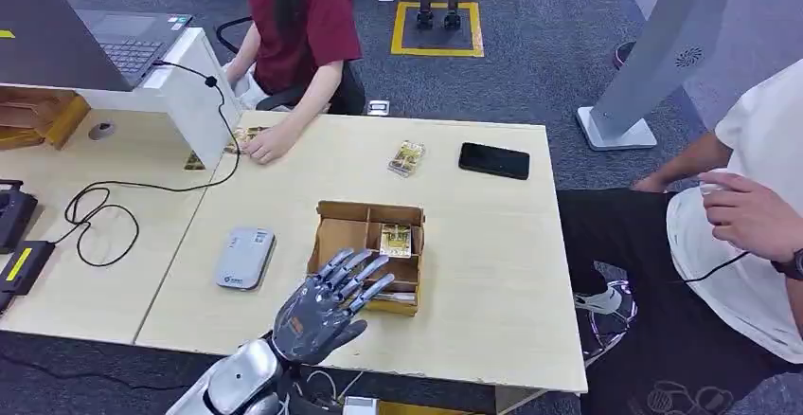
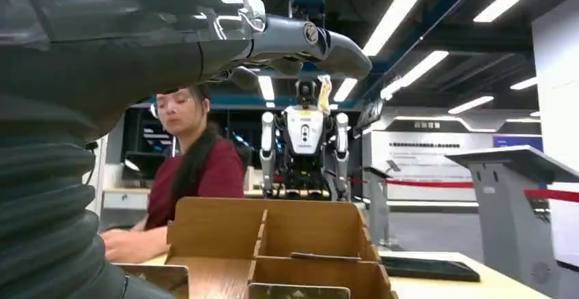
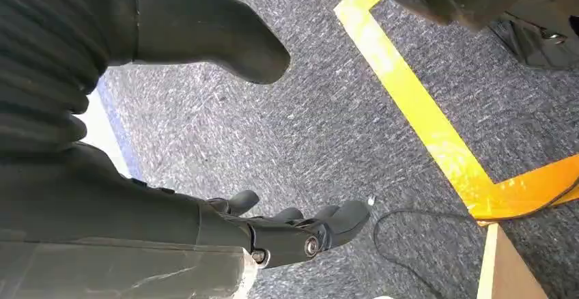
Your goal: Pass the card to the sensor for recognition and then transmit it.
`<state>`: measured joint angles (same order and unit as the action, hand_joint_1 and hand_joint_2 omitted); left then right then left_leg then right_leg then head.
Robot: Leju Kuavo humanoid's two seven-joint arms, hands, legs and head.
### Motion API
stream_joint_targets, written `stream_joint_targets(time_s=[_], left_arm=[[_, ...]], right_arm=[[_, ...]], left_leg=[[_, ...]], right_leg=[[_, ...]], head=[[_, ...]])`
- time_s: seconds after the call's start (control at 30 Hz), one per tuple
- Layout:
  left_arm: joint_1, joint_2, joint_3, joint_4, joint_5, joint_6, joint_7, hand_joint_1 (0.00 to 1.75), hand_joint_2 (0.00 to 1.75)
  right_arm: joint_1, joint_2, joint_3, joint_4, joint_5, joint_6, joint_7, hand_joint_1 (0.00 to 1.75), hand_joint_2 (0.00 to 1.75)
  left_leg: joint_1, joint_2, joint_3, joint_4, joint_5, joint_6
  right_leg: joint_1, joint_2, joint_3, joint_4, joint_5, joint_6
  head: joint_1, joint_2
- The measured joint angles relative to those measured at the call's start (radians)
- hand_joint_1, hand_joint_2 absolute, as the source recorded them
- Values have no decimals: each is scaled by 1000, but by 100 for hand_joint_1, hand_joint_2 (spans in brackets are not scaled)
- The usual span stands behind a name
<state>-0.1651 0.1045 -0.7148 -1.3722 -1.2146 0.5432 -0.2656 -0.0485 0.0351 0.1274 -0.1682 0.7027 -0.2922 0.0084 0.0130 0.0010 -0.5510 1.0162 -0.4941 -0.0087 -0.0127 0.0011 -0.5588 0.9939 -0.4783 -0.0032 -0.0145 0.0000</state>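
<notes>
Lower centre of the head view, the left hand [image 1: 327, 306] hovers spread and empty beside the box [image 1: 367, 254]; the card [image 1: 396, 240] stands inside a compartment. Fingers could snag the dividers reaching in.

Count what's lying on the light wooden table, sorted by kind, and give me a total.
Cardboard box: 1
Grey sensor: 1
Black phone: 1
Card packs lying loose: at least 3
Card packs in the box: at least 2
Total: at least 8
</notes>
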Motion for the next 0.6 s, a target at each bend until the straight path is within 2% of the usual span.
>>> stream_joint_targets(time_s=[0.1,0.2,0.3,0.6], left_arm=[[-14,-17,-5,39,-43,22,36,0,175],[-28,-31,-7,81,-141,35,117,0,175],[-44,-37,-7,128,-170,47,169,0,175],[-73,-42,19,214,-132,55,170,0,175]], right_arm=[[0,0,-1,0,1,0,-1,0,175],[-1,0,-3,0,3,0,-2,0,175],[0,0,-5,0,3,0,-6,0,175],[-1,0,-8,0,18,0,-9,0,175]], left_leg=[[0,0,0,0,0,0],[0,0,0,0,0,0],[0,0,0,0,0,0],[0,0,0,0,0,0]], right_leg=[[0,0,0,0,0,0],[0,0,0,0,0,0],[0,0,0,0,0,0],[0,0,0,0,0,0]], head=[[0,0],[0,0],[0,0],[0,0]])
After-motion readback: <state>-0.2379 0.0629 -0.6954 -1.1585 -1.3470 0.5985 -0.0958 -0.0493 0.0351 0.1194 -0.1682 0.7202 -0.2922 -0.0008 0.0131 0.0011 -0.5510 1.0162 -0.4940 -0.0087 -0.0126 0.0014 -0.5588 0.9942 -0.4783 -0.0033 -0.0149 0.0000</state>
